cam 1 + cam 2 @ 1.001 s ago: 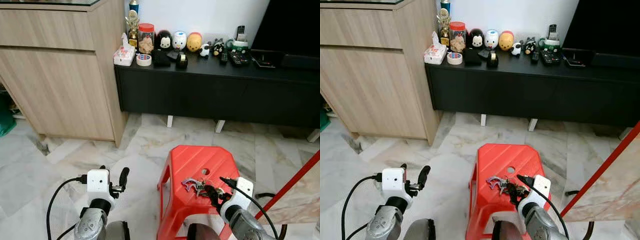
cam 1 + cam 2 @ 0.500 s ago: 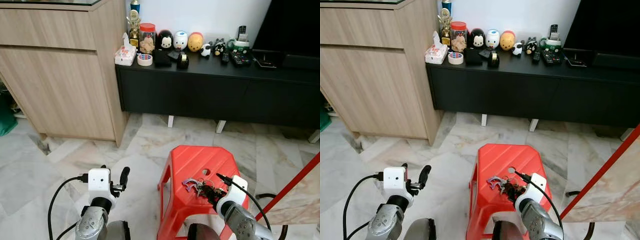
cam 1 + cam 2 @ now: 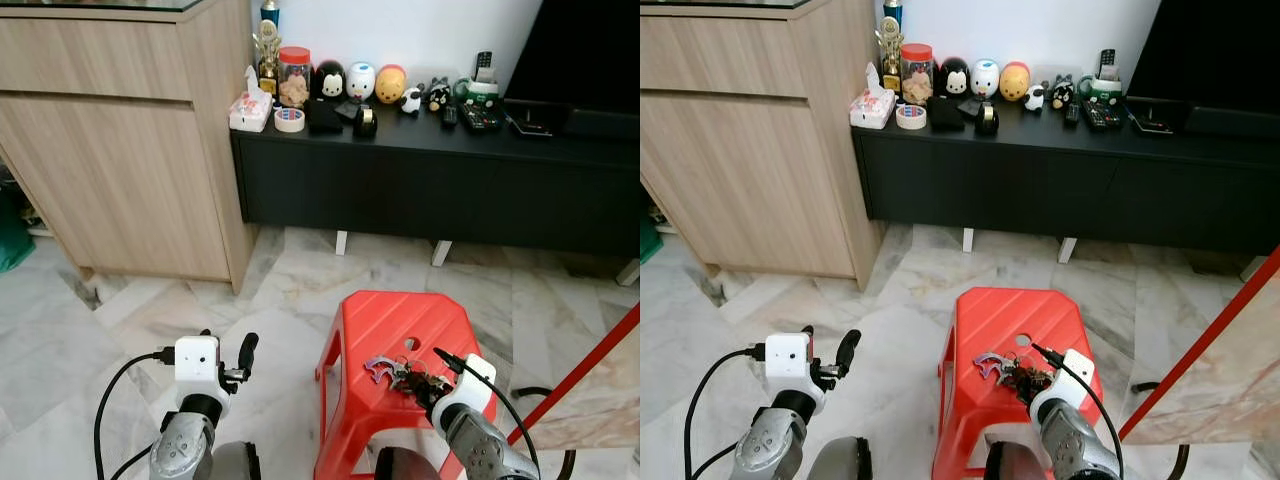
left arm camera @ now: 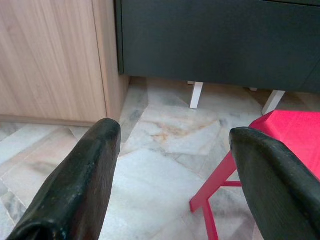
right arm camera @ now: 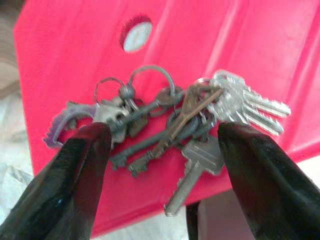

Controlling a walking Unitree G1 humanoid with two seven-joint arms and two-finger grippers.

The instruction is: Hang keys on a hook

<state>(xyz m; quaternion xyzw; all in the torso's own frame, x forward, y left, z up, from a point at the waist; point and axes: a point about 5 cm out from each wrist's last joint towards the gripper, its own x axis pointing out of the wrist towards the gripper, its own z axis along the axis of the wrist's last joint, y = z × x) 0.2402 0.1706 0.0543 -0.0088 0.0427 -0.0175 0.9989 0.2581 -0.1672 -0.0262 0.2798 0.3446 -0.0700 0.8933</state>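
Down on the red plastic stool [image 3: 395, 340], a bunch of keys [image 5: 170, 120] lies near the seat's front edge, just below the small round hole (several silver and dark keys on linked rings, plus a purple tag at one end). The right gripper [image 5: 165, 165] hovers right at the bunch, its two black fingers [image 5: 82, 175] spread wide on either side of it, not yet closed on anything. The left gripper [image 4: 175, 175] is held out over the marble floor [image 3: 120, 330] to the stool's left, jaws likewise spread apart and empty. Beyond stand a wooden cabinet [image 3: 120, 150] and a black TV console [image 3: 430, 180].
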